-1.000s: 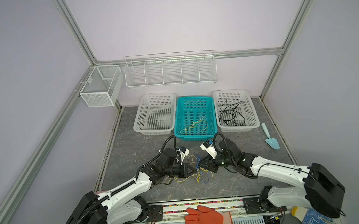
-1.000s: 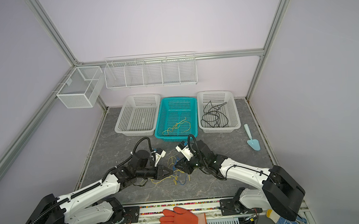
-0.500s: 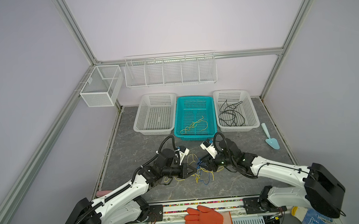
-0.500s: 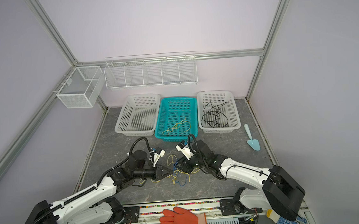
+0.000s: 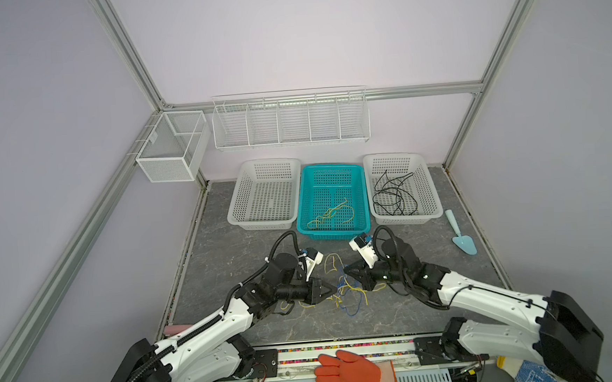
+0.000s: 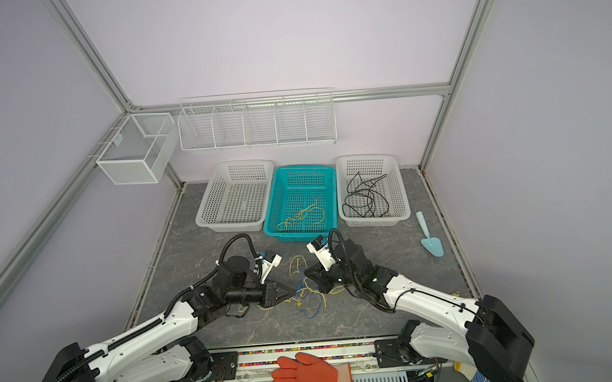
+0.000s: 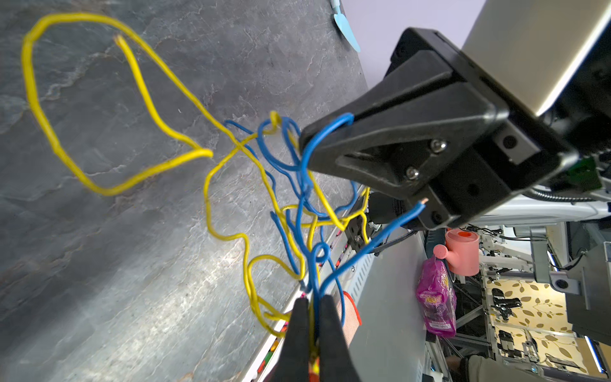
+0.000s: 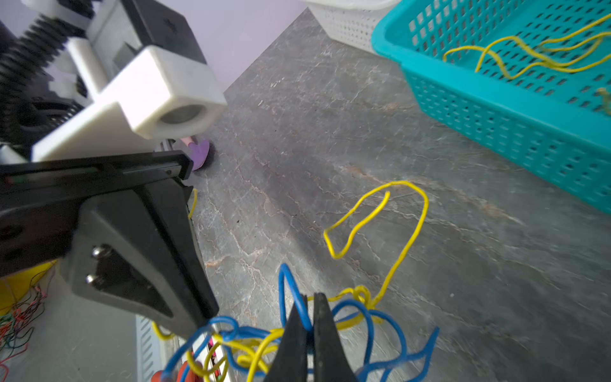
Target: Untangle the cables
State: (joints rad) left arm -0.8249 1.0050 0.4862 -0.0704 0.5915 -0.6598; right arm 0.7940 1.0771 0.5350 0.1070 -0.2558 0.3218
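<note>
Left wrist view: the left end effector (image 7: 310,302) is clenched on blue and yellow strands of the cables (image 7: 302,188). The right end effector (image 8: 309,299) is clamped on a blue loop. The tangle lies between them, mid-counter (image 5: 228,247), toward the front edge.

Robotics lab, aluminium frame (image 5: 133,64), twin robot arms (image 5: 211,328), other equipment (image 7: 506,301) beyond
</note>
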